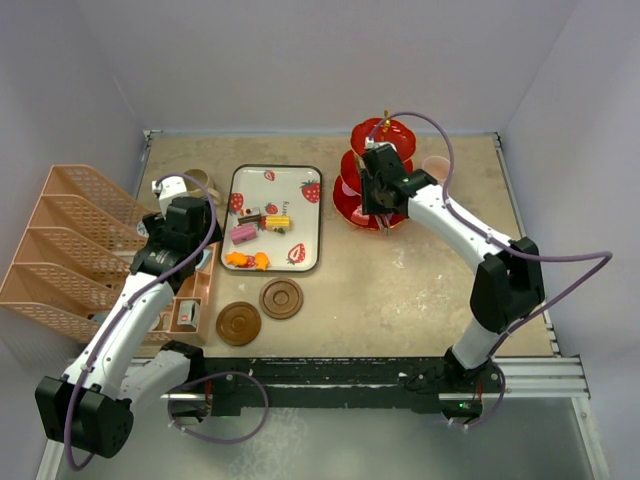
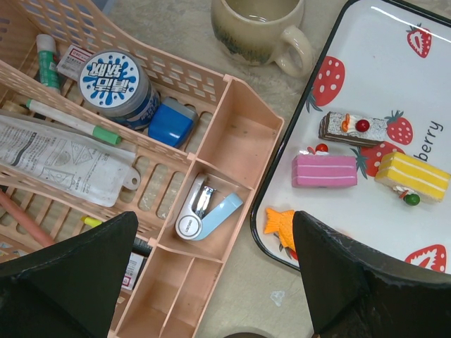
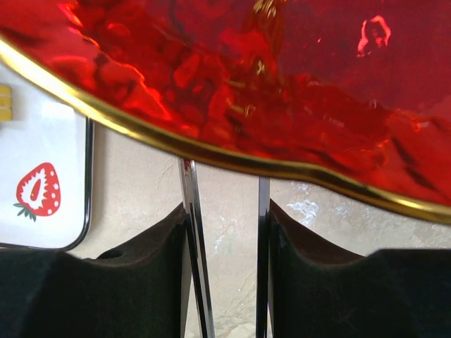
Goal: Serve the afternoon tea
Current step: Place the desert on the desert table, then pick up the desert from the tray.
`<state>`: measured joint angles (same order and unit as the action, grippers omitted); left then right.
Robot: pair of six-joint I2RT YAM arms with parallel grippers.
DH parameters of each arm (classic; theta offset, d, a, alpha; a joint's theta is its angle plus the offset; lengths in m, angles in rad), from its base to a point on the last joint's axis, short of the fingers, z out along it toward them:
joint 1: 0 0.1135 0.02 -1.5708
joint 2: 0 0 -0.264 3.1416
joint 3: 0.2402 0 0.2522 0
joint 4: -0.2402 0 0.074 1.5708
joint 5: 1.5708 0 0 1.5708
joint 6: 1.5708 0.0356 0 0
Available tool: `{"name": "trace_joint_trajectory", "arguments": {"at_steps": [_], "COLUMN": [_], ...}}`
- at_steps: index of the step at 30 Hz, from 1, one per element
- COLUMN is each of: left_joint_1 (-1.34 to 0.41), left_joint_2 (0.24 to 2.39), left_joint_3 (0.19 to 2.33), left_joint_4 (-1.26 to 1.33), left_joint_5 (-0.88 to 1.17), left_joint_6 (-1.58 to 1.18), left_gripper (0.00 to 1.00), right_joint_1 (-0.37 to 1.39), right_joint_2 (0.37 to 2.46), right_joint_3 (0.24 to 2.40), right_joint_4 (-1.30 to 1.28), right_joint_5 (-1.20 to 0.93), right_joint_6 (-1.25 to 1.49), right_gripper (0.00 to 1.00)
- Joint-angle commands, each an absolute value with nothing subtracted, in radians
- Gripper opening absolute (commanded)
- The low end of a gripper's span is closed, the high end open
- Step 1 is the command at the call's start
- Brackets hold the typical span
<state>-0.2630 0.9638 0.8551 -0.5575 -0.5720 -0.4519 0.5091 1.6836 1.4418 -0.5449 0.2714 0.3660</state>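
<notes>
**A:** What lies nearest us?

**B:** Two coasters (image 1: 238,323), round, brown and ringed like turned wood. They sit flat and just beside each other on the speckled beige surface (image 1: 400,290).

**A:** And our left pincer?

**B:** The left pincer (image 2: 215,220) hangs spread wide, holding nothing. Below it is a peach slotted-plastic organiser (image 2: 239,134) with a pale blue stapler (image 2: 224,210) in one compartment.

**A:** Where do we see the sweets?

**B:** The sweets (image 2: 324,171) are on the glossy white strawberry tray (image 2: 394,70), just right of the organiser. We count blocky cake slices in pink, yellow and chocolate, plus two orange fish shapes.

**A:** Farther back?

**B:** Our right pincer (image 3: 225,211) pinches slim metal tweezers (image 3: 190,239) between its pads. It is close against the stand (image 3: 246,84), which is red, translucent, tiered and wavy-edged in gold. The tweezer tips run out of sight behind that rim.

**A:** The mugs?

**B:** The olive mug (image 2: 257,28), glazed and rounded, stands upright by the tray's far left corner. The pink mug (image 1: 436,167) stands to the right of the stand.
</notes>
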Motion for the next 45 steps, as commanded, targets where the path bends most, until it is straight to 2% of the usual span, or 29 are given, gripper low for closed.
{"name": "trace_joint_trajectory", "arguments": {"at_steps": [1, 11, 23, 34, 45], "left_joint_1": [-0.264, -0.264, -0.264, -0.264, -0.264], "left_joint_2": [0.965, 0.968, 0.971, 0.966, 0.959], "left_joint_3": [0.861, 0.863, 0.863, 0.863, 0.865], "left_joint_4": [-0.528, -0.528, -0.531, -0.532, -0.535], "left_joint_5": [-0.573, -0.575, -0.567, -0.564, -0.563], "left_joint_6": [-0.439, -0.438, -0.439, -0.44, -0.44], "left_gripper": [0.88, 0.88, 0.88, 0.88, 0.88], "right_joint_1": [0.503, 0.503, 0.503, 0.503, 0.509], "right_joint_2": [1.674, 1.613, 1.519, 1.398, 1.315], "right_joint_3": [1.498, 1.523, 1.442, 1.322, 1.275], "right_joint_4": [-0.546, -0.588, -0.58, -0.541, -0.516], "right_joint_5": [0.288, 0.275, 0.196, 0.074, -0.136], "right_joint_6": [0.361, 0.398, 0.442, 0.462, 0.443], "right_gripper": [0.43, 0.46, 0.46, 0.43, 0.42]}}
